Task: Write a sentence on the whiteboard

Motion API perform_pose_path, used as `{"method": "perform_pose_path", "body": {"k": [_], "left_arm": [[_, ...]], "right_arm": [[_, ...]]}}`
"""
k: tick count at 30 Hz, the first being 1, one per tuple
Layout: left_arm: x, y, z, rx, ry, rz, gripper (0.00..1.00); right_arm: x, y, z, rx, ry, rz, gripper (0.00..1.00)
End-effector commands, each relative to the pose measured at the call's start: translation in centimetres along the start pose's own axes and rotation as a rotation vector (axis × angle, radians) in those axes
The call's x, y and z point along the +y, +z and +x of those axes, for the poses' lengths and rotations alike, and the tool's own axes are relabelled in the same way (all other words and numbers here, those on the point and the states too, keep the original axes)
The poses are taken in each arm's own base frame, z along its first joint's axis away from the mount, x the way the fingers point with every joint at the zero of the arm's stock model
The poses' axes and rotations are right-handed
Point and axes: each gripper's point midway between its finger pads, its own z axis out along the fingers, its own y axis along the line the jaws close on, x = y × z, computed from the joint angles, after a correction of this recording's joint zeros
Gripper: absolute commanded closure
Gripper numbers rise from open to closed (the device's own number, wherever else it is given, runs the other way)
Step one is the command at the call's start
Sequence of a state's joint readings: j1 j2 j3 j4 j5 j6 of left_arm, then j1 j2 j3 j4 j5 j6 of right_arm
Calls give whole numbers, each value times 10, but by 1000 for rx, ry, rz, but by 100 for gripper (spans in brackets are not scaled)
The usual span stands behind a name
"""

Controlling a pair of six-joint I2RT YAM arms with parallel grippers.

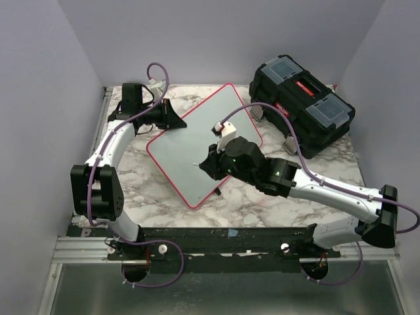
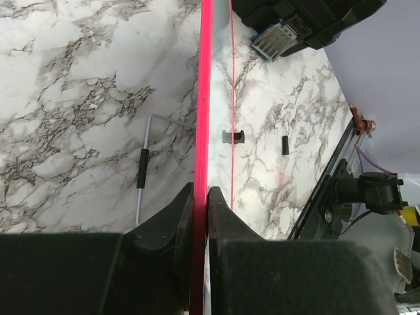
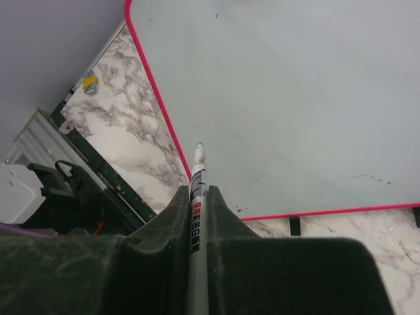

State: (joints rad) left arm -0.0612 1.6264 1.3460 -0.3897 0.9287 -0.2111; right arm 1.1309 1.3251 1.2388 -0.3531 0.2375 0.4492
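1. The left pincer [image 2: 200, 191] is pressed together on the red-pink rim of the whiteboard [image 1: 197, 128]. In the left wrist view the rim runs as a thin bright strip straight out from between the two dark fingers [image 2: 172, 213].
2. The right pincer [image 3: 197, 191] is clamped on a marker [image 3: 198, 172]. The marker has a grey barrel with a red label and sticks forward out of the fingers, pale tip leading.
3. From above, the right pincer hangs over the near-right part of the whiteboard. The left pincer grips the far-left edge, well apart from it across the white face.
4. In the right wrist view the marker tip sits close to the rim. Whether it touches the surface cannot be told.
5. The whiteboard lies turned like a diamond in the middle of the marble table [image 1: 164, 197], one rounded corner pointing to the far side. Its face is plain and pale, with a few faint dark specks. The gripped edge is lifted off the table.
6. Small black clips [image 3: 294, 226] show just under the rim in the right wrist view.
7. A black toolbox [image 1: 302, 105] with clear lid compartments stands at the far right of the table, near the whiteboard's far-right edge.
8. Purple cables [image 1: 161, 75] loop from both arms.
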Motion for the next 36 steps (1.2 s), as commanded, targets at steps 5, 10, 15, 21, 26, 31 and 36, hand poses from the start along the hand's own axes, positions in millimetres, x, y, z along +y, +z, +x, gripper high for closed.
{"method": "perform_pose_path", "body": {"k": [5,10,15,21,26,31,36], "left_arm": [[-2,-7,-19,-75,137,-65,100],[-5,-10,-19,-85,127,-93,100],[-9,-12,-19,-100,109,-101,100],[-15,-11,-18,-74,140,-111,100],[-18,-12,-12,-77,178,-89,100],[-21,-8,-11,-79,185,-63,100],[-26,-4,-9,-73,199,-55,100]], "right_arm": [[16,34,-32,-172,-3,25,99],[23,49,-31,-179,-14,12,99],[32,58,-30,-176,-20,-15,99],[35,56,-30,-186,-24,-37,99],[29,56,-22,-178,-29,-27,99],[31,61,-20,-191,-27,-38,99],[31,69,-15,-189,-21,-32,99]]}}
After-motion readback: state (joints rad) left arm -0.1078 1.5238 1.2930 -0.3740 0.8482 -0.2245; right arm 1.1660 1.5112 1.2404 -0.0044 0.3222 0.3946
